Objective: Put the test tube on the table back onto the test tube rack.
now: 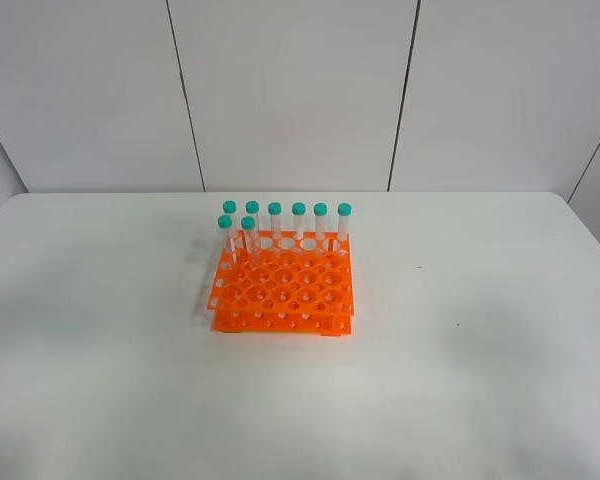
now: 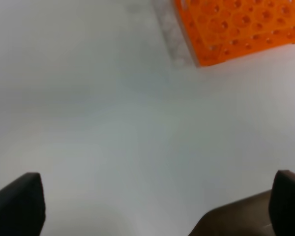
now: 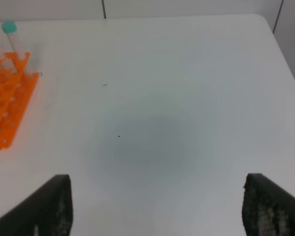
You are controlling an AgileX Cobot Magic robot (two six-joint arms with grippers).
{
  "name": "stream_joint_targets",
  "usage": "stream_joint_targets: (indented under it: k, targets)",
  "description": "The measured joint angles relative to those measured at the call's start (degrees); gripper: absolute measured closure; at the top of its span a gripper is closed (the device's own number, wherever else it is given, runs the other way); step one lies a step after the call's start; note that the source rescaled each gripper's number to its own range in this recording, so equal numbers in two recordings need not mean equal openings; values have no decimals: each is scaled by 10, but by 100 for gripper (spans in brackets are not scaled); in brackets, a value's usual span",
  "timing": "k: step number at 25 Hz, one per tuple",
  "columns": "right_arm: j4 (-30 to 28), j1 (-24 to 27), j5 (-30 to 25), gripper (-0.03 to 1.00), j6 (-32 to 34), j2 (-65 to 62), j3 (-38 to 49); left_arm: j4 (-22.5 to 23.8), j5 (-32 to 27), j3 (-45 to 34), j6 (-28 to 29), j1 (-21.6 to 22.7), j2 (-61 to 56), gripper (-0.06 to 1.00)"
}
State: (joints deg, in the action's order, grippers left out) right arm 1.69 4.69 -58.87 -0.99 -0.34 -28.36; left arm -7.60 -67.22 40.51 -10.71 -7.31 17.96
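Presently noted: eight capped tubes [image 1: 275,222] upright in orange rack [image 1: 280,290], none lying on table [image 1: 480,350]; left gripper [image 2: 157,206] and right gripper [image 3: 157,206] both wide, empty.

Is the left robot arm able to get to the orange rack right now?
Probably yes. The left gripper is open and holds nothing, and only bare white table lies between it and the near corner of the orange rack. Nothing blocks the way in the left wrist view, though the rack sits some way off.
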Motion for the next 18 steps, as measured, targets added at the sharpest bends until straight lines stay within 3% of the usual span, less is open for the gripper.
stream_joint_targets:
  k: [6, 18]
  targets:
    - [1, 0, 0, 12, 0, 0, 0, -11, 66, -102, 0, 15, -80, -6]
    - [1, 0, 0, 12, 0, 0, 0, -19, 57, -119, 0, 46, -181, -6]
